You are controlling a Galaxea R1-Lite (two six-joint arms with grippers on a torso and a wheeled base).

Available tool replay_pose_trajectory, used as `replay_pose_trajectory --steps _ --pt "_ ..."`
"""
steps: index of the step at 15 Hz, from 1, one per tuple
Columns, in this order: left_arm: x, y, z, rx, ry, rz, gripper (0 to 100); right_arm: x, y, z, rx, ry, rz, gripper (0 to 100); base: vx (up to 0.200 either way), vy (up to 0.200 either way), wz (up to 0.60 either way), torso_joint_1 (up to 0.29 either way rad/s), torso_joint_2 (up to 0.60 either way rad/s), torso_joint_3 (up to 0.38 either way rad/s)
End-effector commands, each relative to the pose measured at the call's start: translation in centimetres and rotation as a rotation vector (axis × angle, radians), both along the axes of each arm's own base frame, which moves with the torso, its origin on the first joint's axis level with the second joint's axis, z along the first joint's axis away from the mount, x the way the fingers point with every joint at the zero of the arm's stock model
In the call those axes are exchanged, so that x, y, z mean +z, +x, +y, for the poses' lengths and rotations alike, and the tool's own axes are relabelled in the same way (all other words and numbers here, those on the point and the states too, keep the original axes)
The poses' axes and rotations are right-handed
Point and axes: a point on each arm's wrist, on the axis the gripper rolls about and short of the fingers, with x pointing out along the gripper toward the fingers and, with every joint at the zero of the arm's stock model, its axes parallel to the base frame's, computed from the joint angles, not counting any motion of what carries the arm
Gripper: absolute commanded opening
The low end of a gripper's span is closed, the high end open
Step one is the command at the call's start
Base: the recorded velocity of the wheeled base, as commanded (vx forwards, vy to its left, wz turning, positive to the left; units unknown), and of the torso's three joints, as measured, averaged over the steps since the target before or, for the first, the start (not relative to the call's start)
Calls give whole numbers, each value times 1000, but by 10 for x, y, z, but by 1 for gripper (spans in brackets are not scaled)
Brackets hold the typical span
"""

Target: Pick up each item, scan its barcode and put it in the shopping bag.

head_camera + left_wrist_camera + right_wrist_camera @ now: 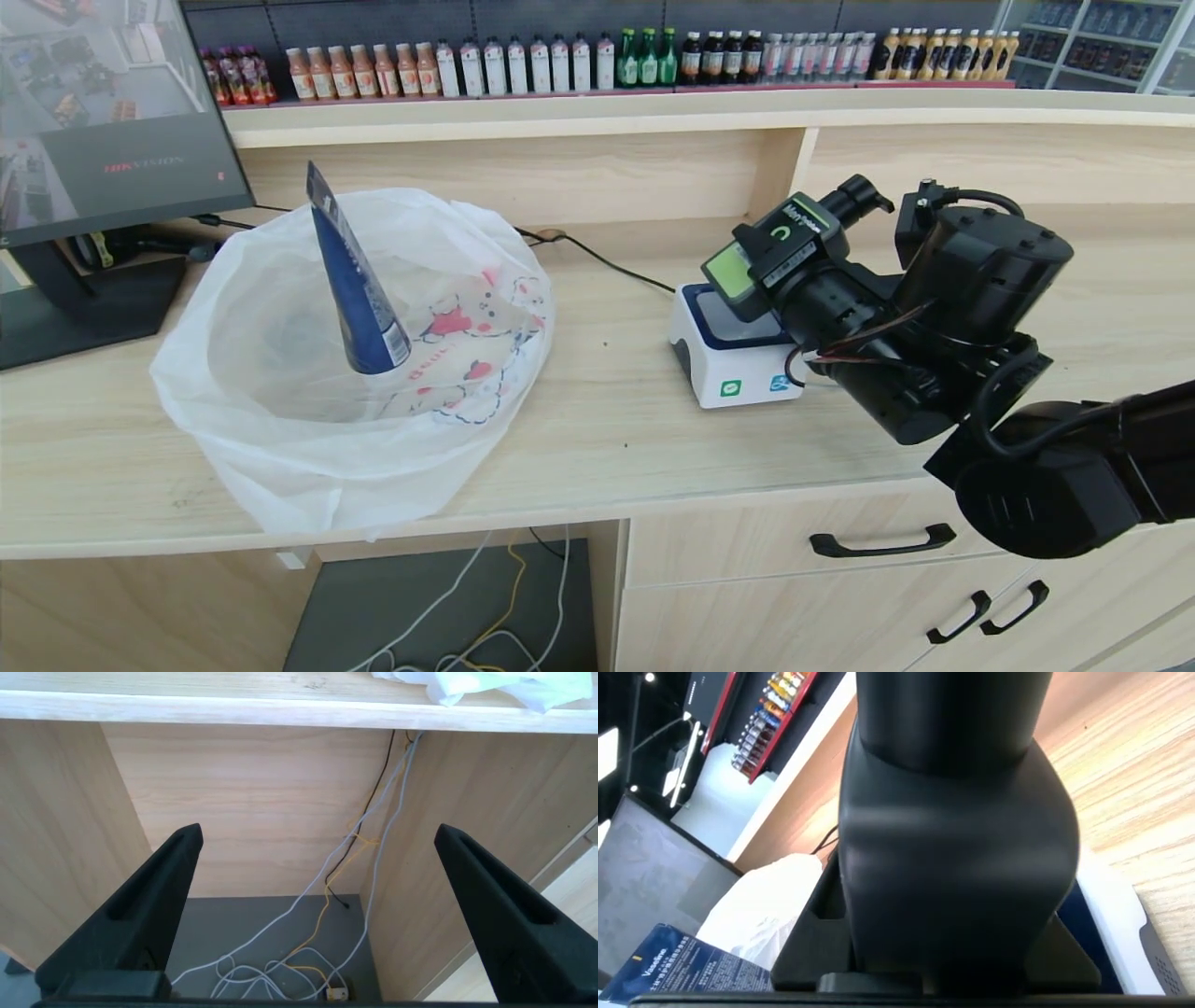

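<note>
Right of centre, the right gripper [810,280] clamps a black bottle [794,241] just above the scanner [738,369]; it looks rigid, light, slick, best held mid-body. The shopping bag [280,448] sits at left; the left gripper [318,905] hangs open.

I stood at a shop's checkout counter [607,420]; rows of bottled drinks [523,65] stood behind it; a barcode scanner [733,378] and a monitor [121,121] sat on top.

Light wood counter [597,439]; drawers [794,551] below right; shelved bottles [607,61] behind; monitor [103,112] far left; cables [271,975] underneath.
</note>
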Motion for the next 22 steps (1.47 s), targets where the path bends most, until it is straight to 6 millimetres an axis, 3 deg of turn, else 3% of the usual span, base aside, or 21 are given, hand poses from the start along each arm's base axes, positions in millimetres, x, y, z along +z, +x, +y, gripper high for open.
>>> replay_pose_trajectory --steps 1,9,17,22 --pt "0 0 0 1 0 -1 100 -3 1 1 1 -6 9 0 0 0 0 0 0 0" --pt "0 0 0 0 0 -1 100 3 -8 13 33 -35 -23 0 0 0 0 0 0 0" --pt "0 0 0 1 0 -1 100 52 -48 5 27 -120 -200 0 0 0 0 0 0 0" --pt "0 0 0 0 0 -1 100 46 -66 0 -66 -274 -341 0 0 0 0 0 0 0"
